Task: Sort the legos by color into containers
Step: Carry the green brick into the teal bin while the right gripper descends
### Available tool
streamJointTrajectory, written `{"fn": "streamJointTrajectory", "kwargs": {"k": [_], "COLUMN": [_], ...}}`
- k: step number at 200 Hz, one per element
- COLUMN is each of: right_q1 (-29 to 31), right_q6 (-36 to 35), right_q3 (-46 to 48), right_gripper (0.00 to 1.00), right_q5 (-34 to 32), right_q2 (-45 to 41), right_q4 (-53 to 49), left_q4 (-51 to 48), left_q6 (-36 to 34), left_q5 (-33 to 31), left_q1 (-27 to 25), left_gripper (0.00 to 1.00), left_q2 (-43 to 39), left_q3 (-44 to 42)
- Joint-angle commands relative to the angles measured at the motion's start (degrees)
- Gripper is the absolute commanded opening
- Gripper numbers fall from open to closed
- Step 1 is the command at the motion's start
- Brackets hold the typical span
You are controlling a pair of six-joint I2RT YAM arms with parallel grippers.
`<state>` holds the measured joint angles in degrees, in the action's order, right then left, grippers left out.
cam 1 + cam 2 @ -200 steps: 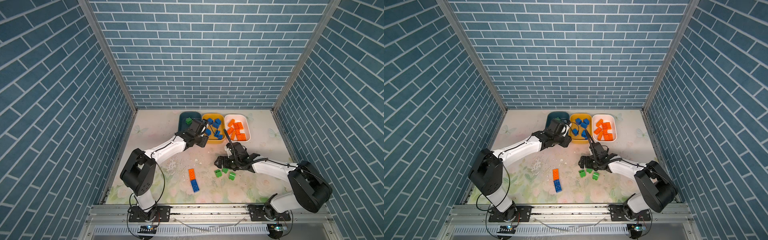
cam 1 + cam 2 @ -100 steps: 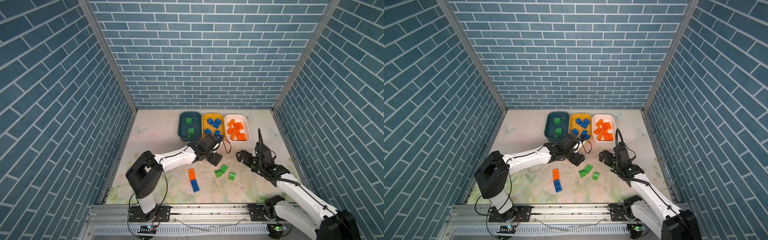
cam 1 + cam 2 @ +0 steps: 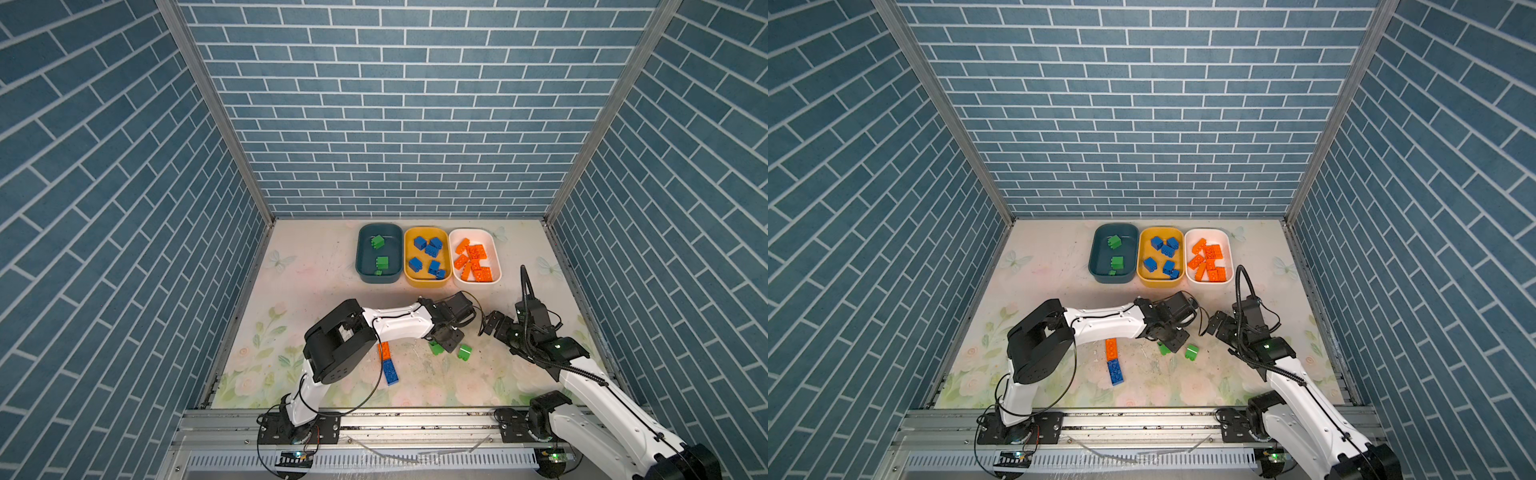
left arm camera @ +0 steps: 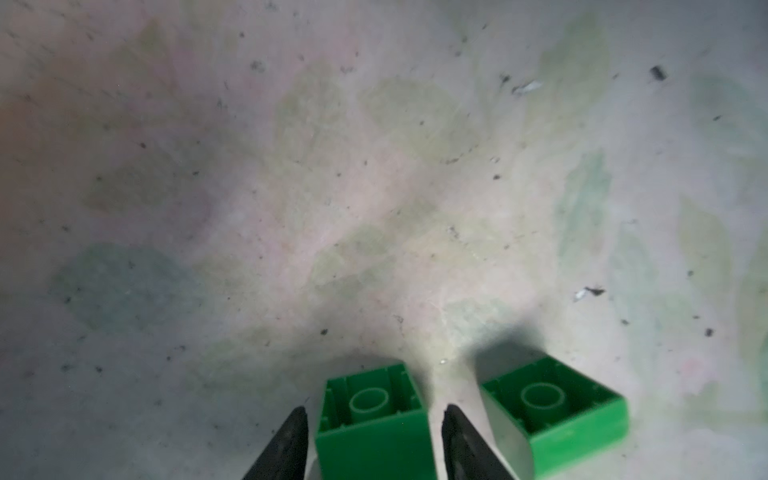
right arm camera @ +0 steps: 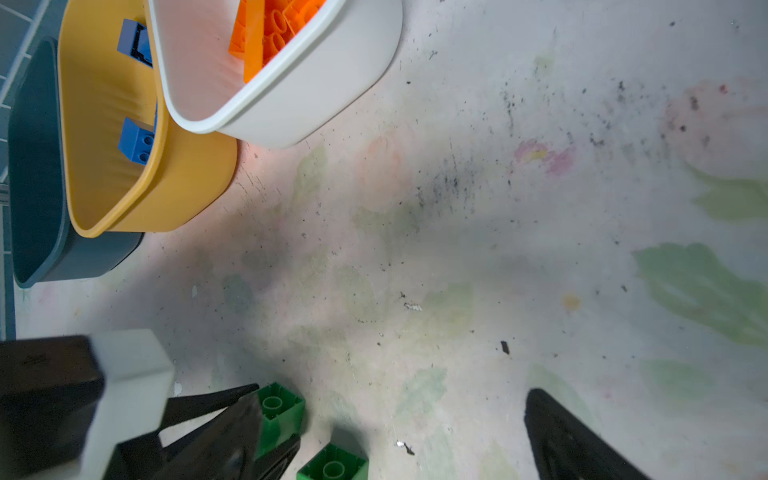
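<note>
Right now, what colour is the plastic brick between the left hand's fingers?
Green brick, clearest in left wrist view.

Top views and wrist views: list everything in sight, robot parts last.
teal tub: one, dark teal, far side, left of the row
yellow tub: one, yellow, middle
white tub: one, white, right
binned green bricks: about three, green, in the teal tub
blue bricks: about six, blue, in the yellow tub
orange bricks: pile, count unclear, orange, in the white tub
loose orange brick: one, orange, on the table
loose blue brick: one, blue, end to end with it
loose green bricks: two showing, green, mid-table
table: one, floral
left gripper: open, straddling one loose green brick
right gripper: open, empty
</note>
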<state>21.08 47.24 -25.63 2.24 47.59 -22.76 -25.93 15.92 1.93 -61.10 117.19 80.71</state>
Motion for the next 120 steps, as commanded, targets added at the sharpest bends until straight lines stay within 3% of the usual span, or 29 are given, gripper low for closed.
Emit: {"fn": "streamJointTrajectory", "kwargs": {"k": [1, 41, 70, 120], "right_q1": [-0.16, 0.10, 1.11, 7.39], "right_q6": [-2.53, -0.28, 3.57, 6.50], "right_q3": [2.13, 5.28, 8.55, 8.04], "right_gripper": [0.99, 0.99, 0.99, 0.99], "right_q5": [5.34, 14.43, 20.47, 21.45], "right_q2": [1.02, 4.47, 7.75, 15.20], "right_q4": [0.87, 6.10, 12.51, 20.11], "left_q4": [-3.16, -3.17, -2.09, 0.21], "left_q6": [0.80, 0.32, -0.87, -0.98], "left_q5": [-1.76, -2.36, -6.05, -8.19], "left_q1": [-0.03, 0.02, 1.29, 11.80], "left_gripper": [0.48, 0.35, 0.30, 0.29], "left_q2": [1.19, 0.52, -3.94, -12.37], "left_q3": [0.99, 1.23, -0.21, -2.58]}}
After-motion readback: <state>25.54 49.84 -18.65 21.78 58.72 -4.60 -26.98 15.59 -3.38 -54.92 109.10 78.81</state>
